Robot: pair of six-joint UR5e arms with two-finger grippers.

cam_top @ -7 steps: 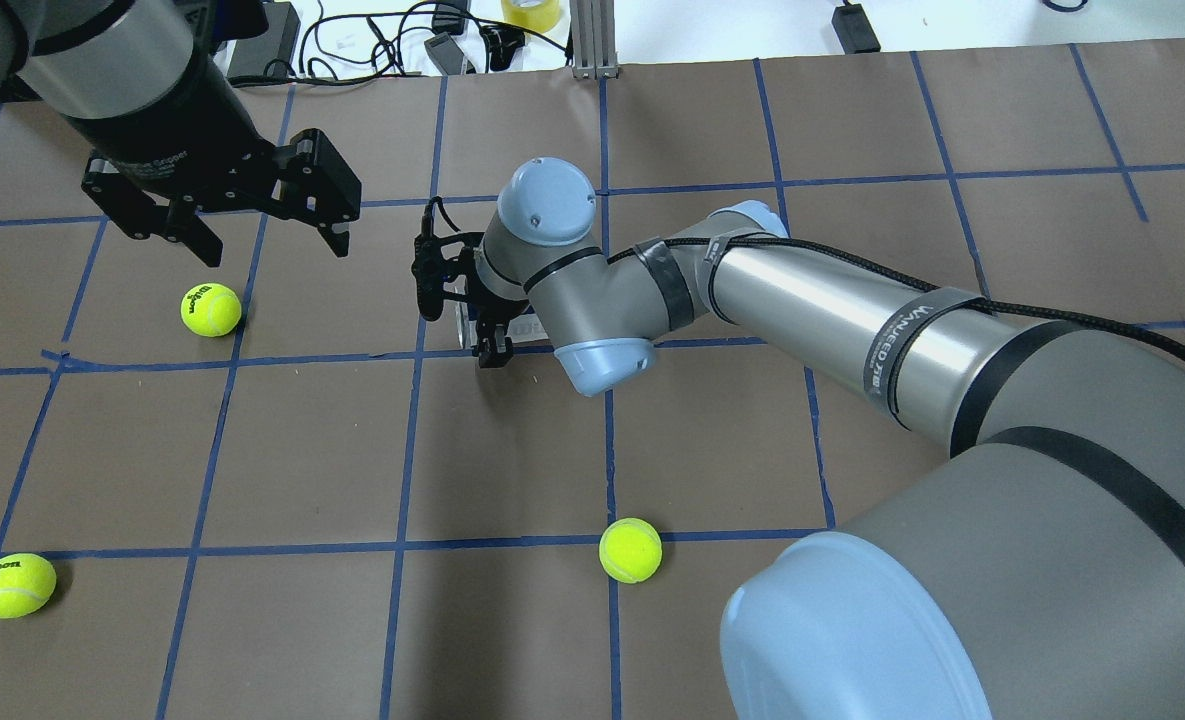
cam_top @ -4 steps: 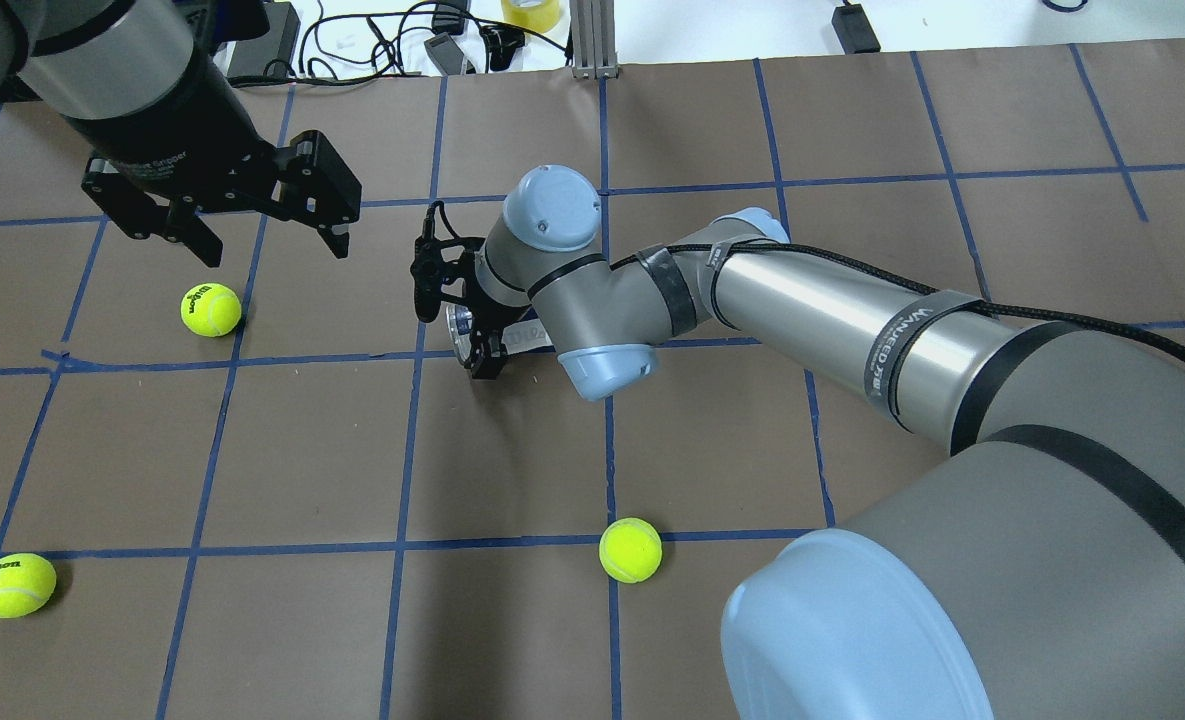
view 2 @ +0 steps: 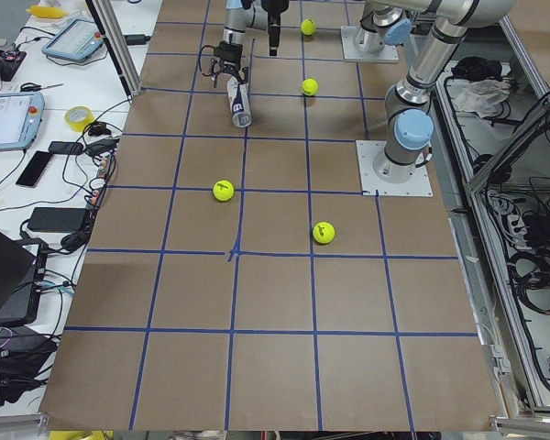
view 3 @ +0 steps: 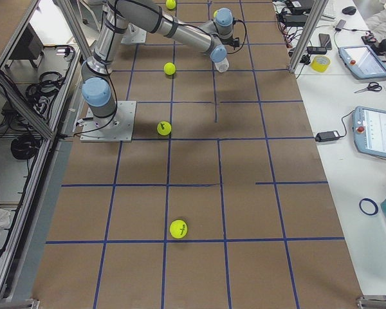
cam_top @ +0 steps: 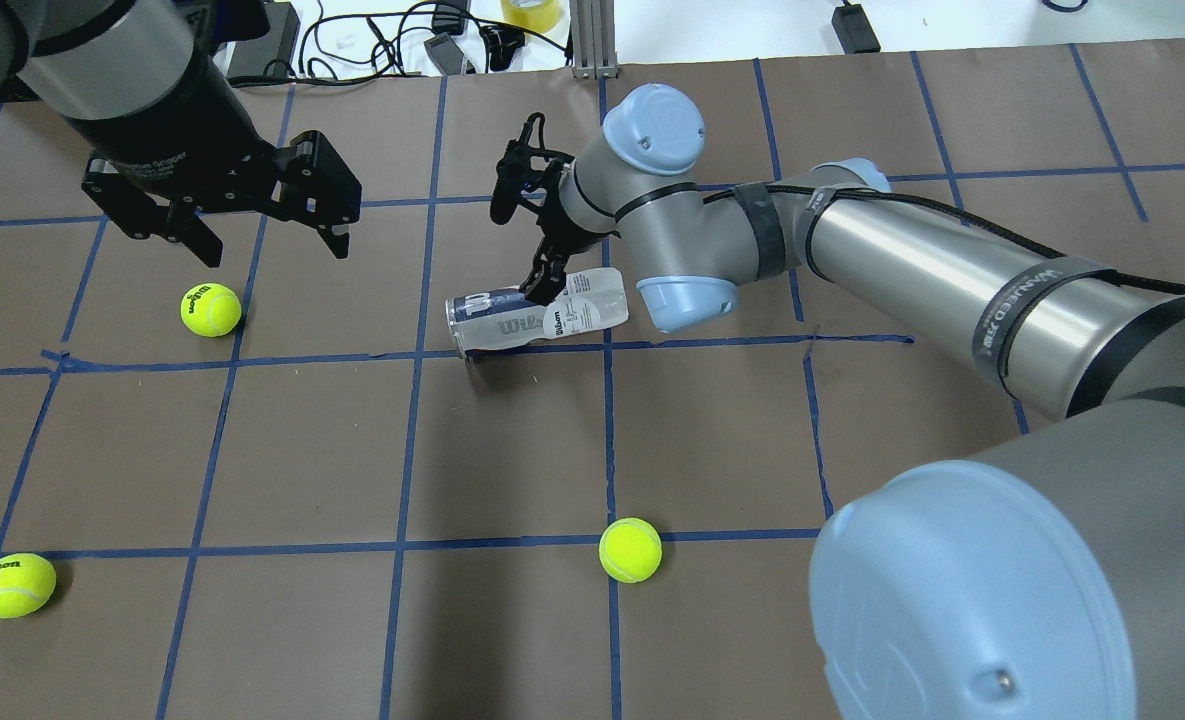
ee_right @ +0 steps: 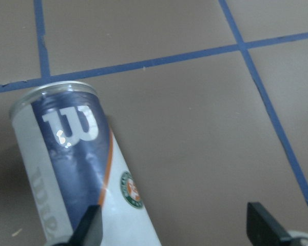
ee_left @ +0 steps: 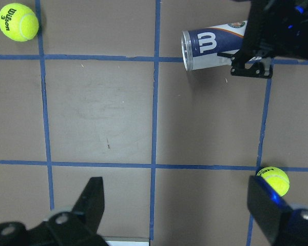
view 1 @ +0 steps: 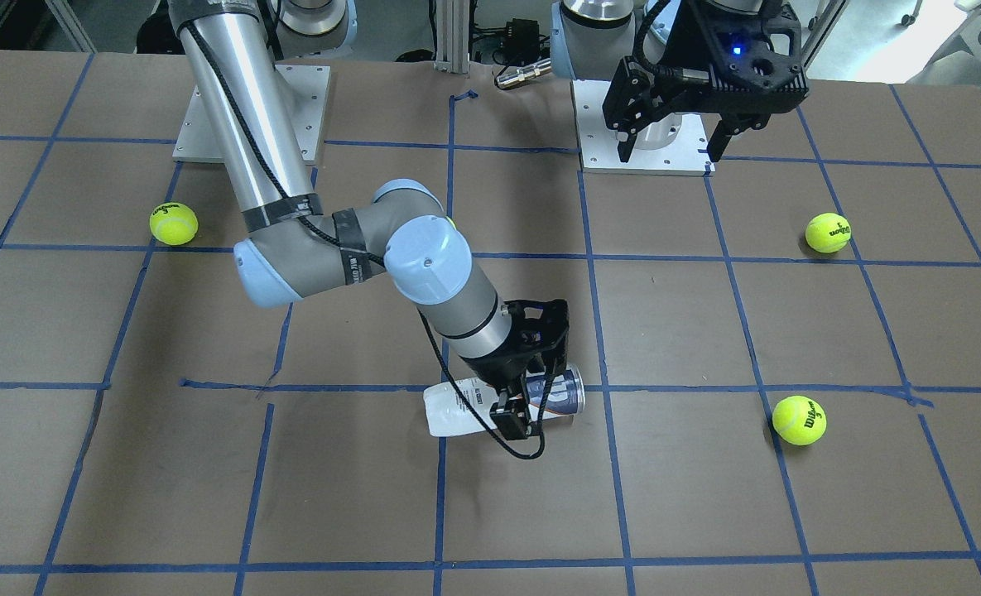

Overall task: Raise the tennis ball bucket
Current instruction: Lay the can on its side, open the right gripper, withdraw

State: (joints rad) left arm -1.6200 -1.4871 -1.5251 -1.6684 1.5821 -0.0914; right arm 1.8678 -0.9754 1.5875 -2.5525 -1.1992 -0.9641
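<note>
The tennis ball bucket [cam_top: 512, 322] is a clear tube with a white and dark blue label and a silvery rim. It lies on its side near the table's middle and also shows in the front view [view 1: 465, 410] and the right wrist view [ee_right: 77, 164]. My right gripper [cam_top: 545, 280] hangs tilted over the tube's middle. In the right wrist view its fingers [ee_right: 87, 228] stand wide apart, and the tube runs under one finger, not clamped between the two. My left gripper [cam_top: 274, 250] is open and empty, high at the left.
Yellow-green tennis balls lie on the brown gridded table: one under the left gripper [cam_top: 211, 309], one at the front left [cam_top: 15, 585], one at the front middle [cam_top: 630, 550]. Cables and boxes [cam_top: 392, 40] lie beyond the far edge.
My right arm has risen and swung back to the right. The tube, mostly hidden under it before, now shows full length with its rim in the same spot. The left arm has not moved.
</note>
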